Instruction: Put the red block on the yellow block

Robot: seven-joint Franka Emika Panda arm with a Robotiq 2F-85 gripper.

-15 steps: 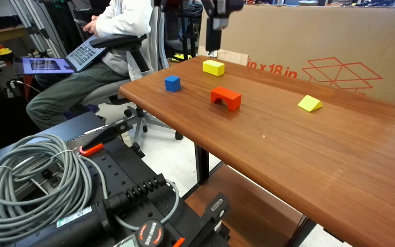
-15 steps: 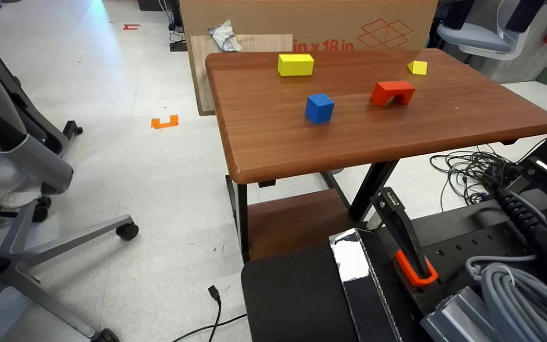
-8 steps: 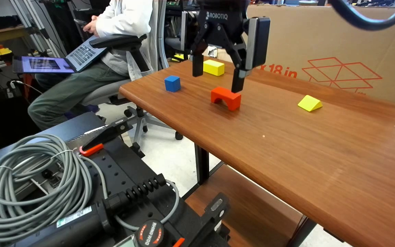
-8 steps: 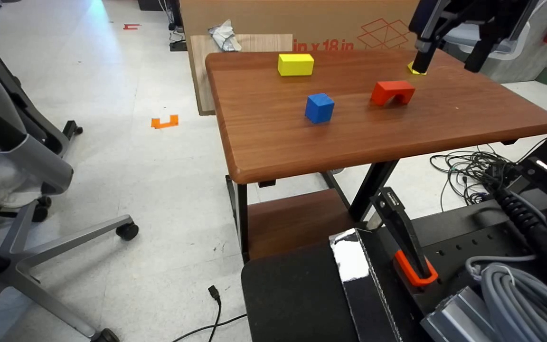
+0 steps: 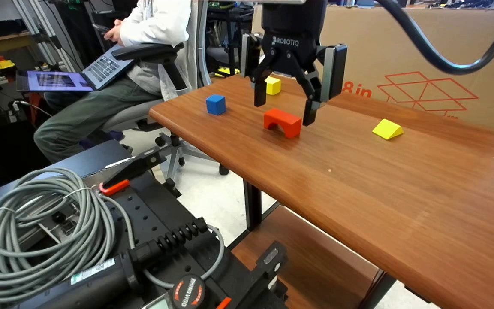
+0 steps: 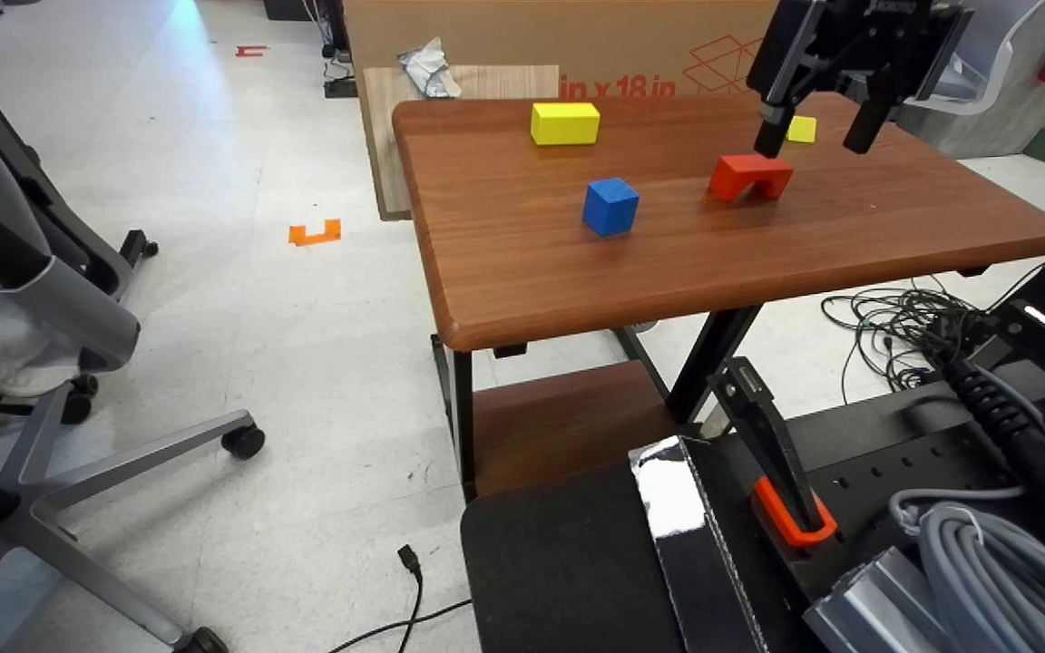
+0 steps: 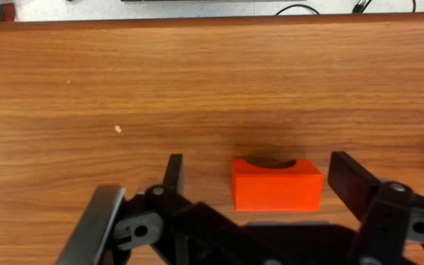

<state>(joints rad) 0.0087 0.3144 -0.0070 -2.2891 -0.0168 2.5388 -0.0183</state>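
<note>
The red block (image 5: 283, 120) stands on the table with its arch notch down, also seen in an exterior view (image 6: 745, 170). In the wrist view, the red block (image 7: 277, 193) lies between the spread fingers, nearer the right one. My gripper (image 5: 284, 112) is open and empty, above the red block and apart from it; it also shows in an exterior view (image 6: 814, 147) and the wrist view (image 7: 257, 157). The yellow block (image 6: 565, 124), a boxy cuboid, sits near the table's far edge. A finger partly hides the yellow block (image 5: 274, 86) in an exterior view. It is out of the wrist view.
A blue cube (image 5: 216, 105) stands near the table's edge, left of the red block. A small yellow wedge (image 5: 387, 129) lies to the right. A cardboard sheet (image 5: 423, 56) stands behind the table (image 5: 380, 193). A seated person (image 5: 152, 25) is beyond the table's end.
My gripper has come down into view and toward the red block, moving down and right in one exterior view and down and left in another. It stays open. The blocks have not moved.
</note>
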